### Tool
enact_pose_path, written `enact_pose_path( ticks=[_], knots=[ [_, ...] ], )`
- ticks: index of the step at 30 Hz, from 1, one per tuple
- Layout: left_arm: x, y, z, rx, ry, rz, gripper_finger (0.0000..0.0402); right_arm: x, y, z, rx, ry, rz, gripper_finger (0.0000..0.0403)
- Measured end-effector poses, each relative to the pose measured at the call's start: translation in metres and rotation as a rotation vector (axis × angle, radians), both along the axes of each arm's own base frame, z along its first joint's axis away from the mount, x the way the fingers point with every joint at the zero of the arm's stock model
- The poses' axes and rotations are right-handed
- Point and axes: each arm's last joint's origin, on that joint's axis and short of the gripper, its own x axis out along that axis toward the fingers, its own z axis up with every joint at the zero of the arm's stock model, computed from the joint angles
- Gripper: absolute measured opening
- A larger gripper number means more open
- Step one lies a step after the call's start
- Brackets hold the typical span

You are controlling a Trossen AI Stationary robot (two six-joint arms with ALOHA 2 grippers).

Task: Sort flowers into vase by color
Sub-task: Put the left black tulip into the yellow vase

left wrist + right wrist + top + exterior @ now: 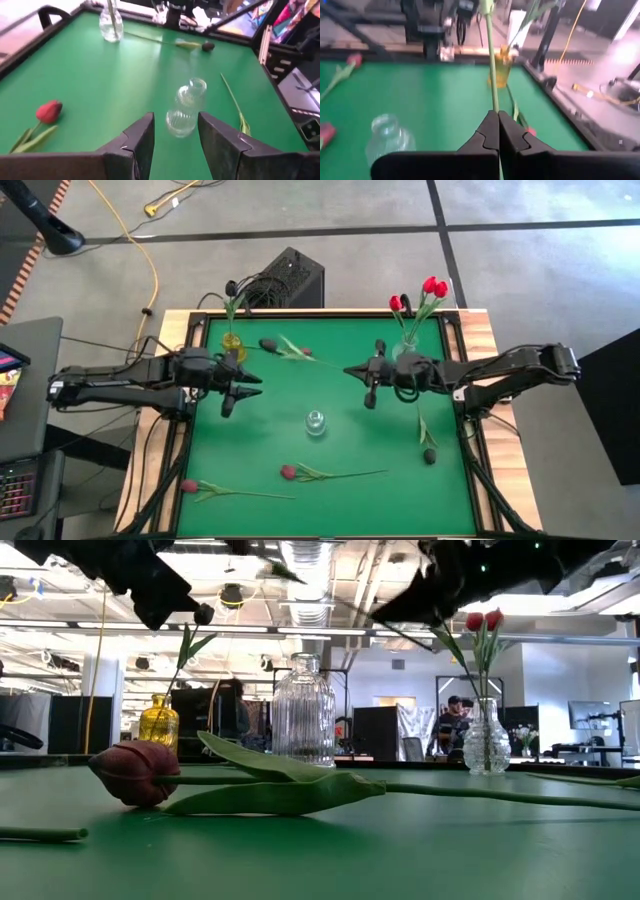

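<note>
Flowers (330,474) lie scattered about the green worktop (340,420): one near the front edge, another at the front left corner (190,486), a dark one by the right side (429,455), and one lying between the arms near the back (268,344). Red tulips (432,286) already stand in the clear vase (407,345) at back right, and a dark one in the yellow vase (232,343) at back left; a ribbed glass vase (316,422) in the middle is empty. The right claw (498,131) is pressed together on a thin green stem (491,60), lifted off the cloth. The left claw (175,140) hangs spread, holding nothing, facing the middle vase. To do this well, I'd say the stem should be kept upright and its lower end steered squarely over the neck of whichever vase matches its bud, then lowered slowly, since the narrow mouth leaves little room and a knock could topple the glass.
</note>
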Motion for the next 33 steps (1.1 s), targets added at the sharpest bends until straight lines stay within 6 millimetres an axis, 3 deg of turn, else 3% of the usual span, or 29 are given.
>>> enact_pose_path(
  ticks=[4,13,18,25,33],
  knots=[
    [0.01,-0.003,0.002,0.021,-0.146,0.0,0.0139,0.001,0.001,0.012,-0.014,-0.117,0.052,0.0018],
    [0.043,-0.014,-0.022,0.085,-0.554,-0.036,0.0139,0.003,0.005,0.027,-0.022,-0.276,0.185,0.0018],
    [0.069,-0.02,-0.03,0.152,-0.625,-0.06,0.0139,0.003,0.006,0.028,-0.014,-0.292,0.19,0.0018],
    [0.113,-0.018,-0.026,0.195,-0.67,0.063,0.0139,0.003,0.007,0.029,0.013,-0.301,0.2,0.0018],
    [0.159,-0.014,-0.015,0.226,-0.677,0.081,0.0139,0.003,0.015,0.028,0.011,-0.29,0.235,0.0018]
  ],
)
